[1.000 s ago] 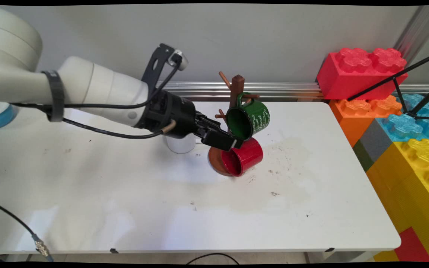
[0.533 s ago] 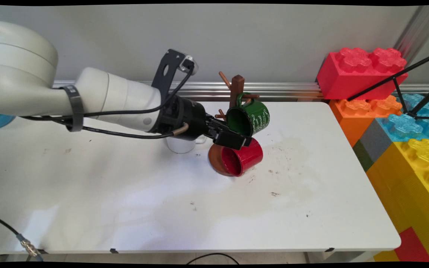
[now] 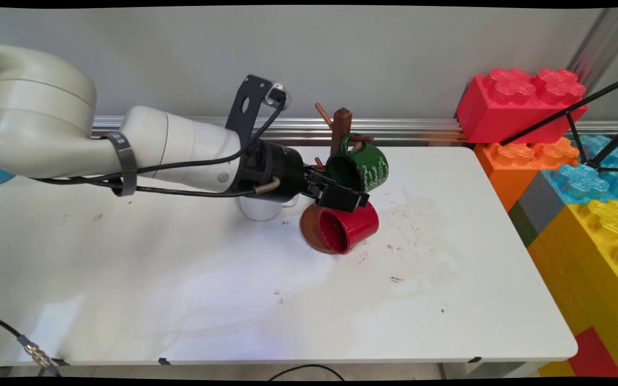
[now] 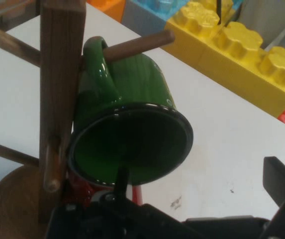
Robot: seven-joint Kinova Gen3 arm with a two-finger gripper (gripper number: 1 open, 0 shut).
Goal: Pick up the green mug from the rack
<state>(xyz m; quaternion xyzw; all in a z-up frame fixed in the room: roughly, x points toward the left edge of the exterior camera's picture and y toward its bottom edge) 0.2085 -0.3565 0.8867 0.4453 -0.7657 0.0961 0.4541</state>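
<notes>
Tool at the lip of the hanging green mug

The tool (image 3: 353, 199), fingers spread, has one finger (image 4: 121, 180) just inside the green mug (image 4: 132, 129), which hangs by its handle from a mug tree (image 3: 339, 128) peg straight ahead; it looks stiff, glossy, slippery enamel, best pinched at the rim. A red mug (image 3: 349, 228) hangs just below.

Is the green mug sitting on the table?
No, the green mug hangs by its handle on a peg of the wooden mug tree, above the red mug.
</notes>
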